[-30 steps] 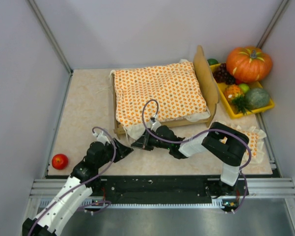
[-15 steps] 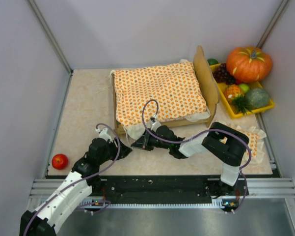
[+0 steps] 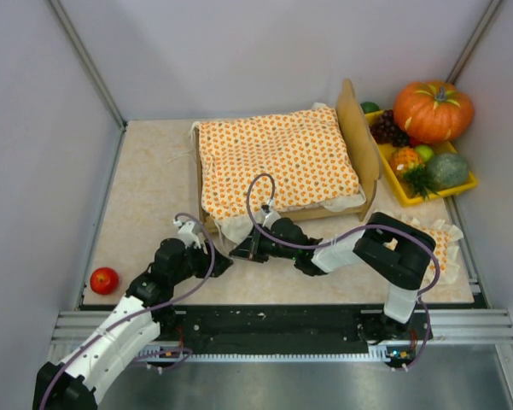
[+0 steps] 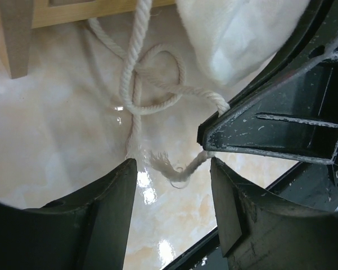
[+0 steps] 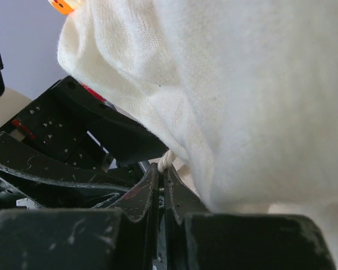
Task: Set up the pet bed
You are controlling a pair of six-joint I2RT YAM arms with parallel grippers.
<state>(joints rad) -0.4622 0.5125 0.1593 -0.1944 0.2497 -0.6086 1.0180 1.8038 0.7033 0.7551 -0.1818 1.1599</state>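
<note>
brings released left gripper (image 4: 171,166) nearer frayed white cord (image 4: 142,14), ready to grasp.
holds cord clenched in right gripper (image 5: 162,174) by light-wood pet bed (image 3: 357,128).

A lab test cell: plain grey walls (image 3: 34,128), aluminium rail (image 3: 282,323), marbled tabletop (image 3: 154,188)

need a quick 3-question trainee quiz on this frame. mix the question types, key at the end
1. True or false: the right pincer is shut on the white cord.
2. Fill in: the left pincer, close to the cord's loop, has its jaws ____.
3. Where on the table does the red apple lie? A. front left corner. B. back right corner. C. middle of the right edge.

Key: 1 true; 2 open; 3 A.
</note>
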